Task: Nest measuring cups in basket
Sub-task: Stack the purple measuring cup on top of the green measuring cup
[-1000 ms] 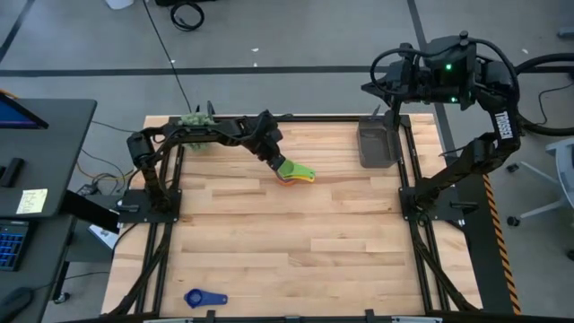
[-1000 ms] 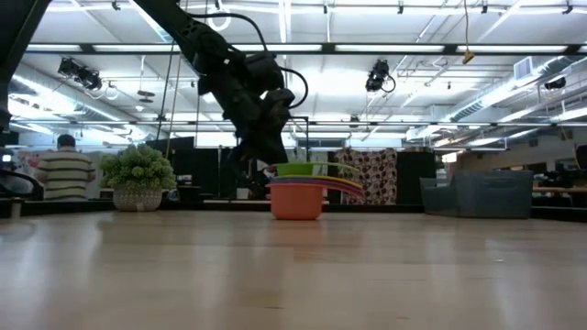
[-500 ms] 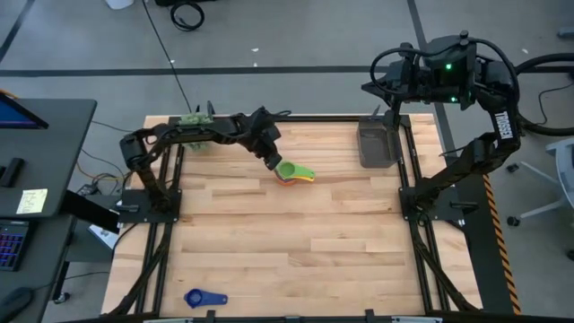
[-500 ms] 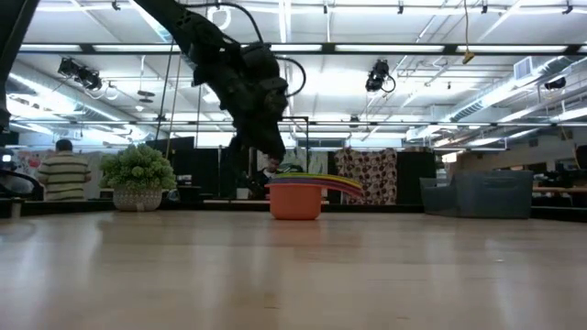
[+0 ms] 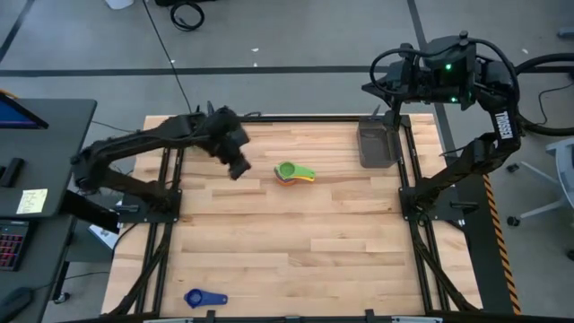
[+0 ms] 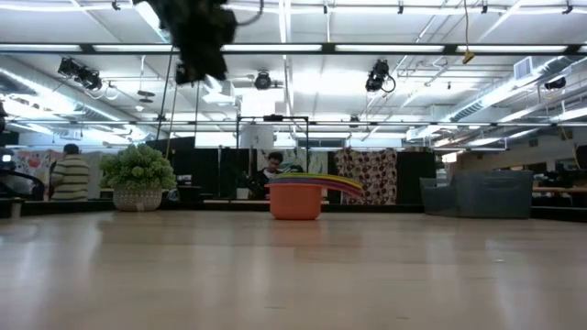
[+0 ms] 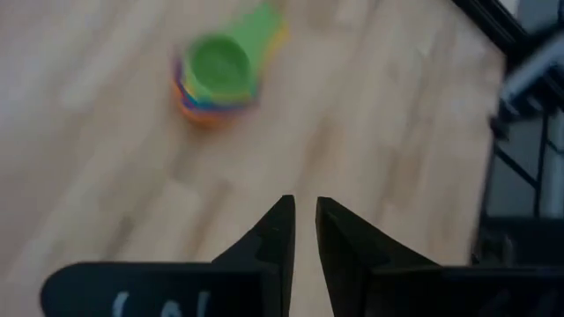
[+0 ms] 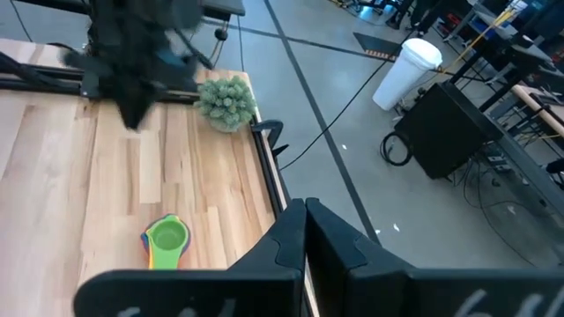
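Overhead view, with level and wrist views. The left hand (image 5: 235, 168), which half a second earlier had stood directly over the stack of measuring cups (image 5: 294, 173), had drawn back toward the upper left of the frame and risen; in the level view it hung high at the upper left (image 6: 197, 41), well apart from the cups (image 6: 307, 194). Its fingers (image 7: 280, 238) stood narrowly parted and held nothing. The stack had stayed in place at upper centre of the worktop (image 5: 296, 242), a green cup uppermost and the orange one at the base, handles fanned to one side.

This retreat suggested that the latest cup had been released onto the stack and that the arm was free to fetch another. One dark blue cup (image 5: 204, 298) lay alone at the lower left edge of the worktop, far from the stack.

The basket (image 5: 375, 146), at the upper right of the worktop, appeared to hold no cups; the nested stack sat well apart from it, so transfer into the basket remained undone. The right hand (image 8: 305, 231) waited closed above the upper right corner, near the basket.
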Robot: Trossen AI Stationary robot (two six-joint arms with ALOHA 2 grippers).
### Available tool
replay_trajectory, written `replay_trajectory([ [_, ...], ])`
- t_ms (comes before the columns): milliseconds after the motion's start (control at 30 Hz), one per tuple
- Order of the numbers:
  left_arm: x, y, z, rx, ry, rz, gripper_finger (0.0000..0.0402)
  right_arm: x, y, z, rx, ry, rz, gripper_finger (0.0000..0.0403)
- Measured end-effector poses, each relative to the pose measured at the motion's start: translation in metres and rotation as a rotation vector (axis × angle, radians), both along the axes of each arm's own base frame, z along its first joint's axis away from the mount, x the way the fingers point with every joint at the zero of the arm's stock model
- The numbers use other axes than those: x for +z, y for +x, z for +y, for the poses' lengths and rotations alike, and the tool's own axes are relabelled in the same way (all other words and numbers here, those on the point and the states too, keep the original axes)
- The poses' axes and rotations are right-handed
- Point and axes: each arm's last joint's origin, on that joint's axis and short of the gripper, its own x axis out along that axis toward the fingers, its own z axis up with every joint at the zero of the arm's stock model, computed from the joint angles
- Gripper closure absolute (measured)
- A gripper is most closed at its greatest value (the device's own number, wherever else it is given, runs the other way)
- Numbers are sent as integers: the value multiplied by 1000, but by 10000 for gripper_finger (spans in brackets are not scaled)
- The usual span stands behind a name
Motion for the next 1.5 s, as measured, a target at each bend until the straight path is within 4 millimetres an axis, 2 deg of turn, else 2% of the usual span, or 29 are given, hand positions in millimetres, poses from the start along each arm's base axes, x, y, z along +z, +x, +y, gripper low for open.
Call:
replay_trajectory([
  [133,13,-26,-33,-86,-31,57,347,-1,-1,0,0,5,16,387],
  [267,15,-48,-66,-127,-112,189,347,-2,-1,0,-3,13,15,387],
  [500,10,-65,-120,-170,-222,418,347,-2,-1,0,-4,14,14,387],
  [700,7,-71,-153,-233,-237,476,347,-1,-1,0,-4,13,8,387],
  [933,-3,-70,-187,-183,-232,562,347,-1,0,0,1,16,8,387],
  [1100,-18,-63,-215,-208,-157,576,346,-1,-1,0,1,16,10,387],
  [1500,-70,-50,-263,-218,-53,810,308,-1,0,0,7,10,12,387],
])
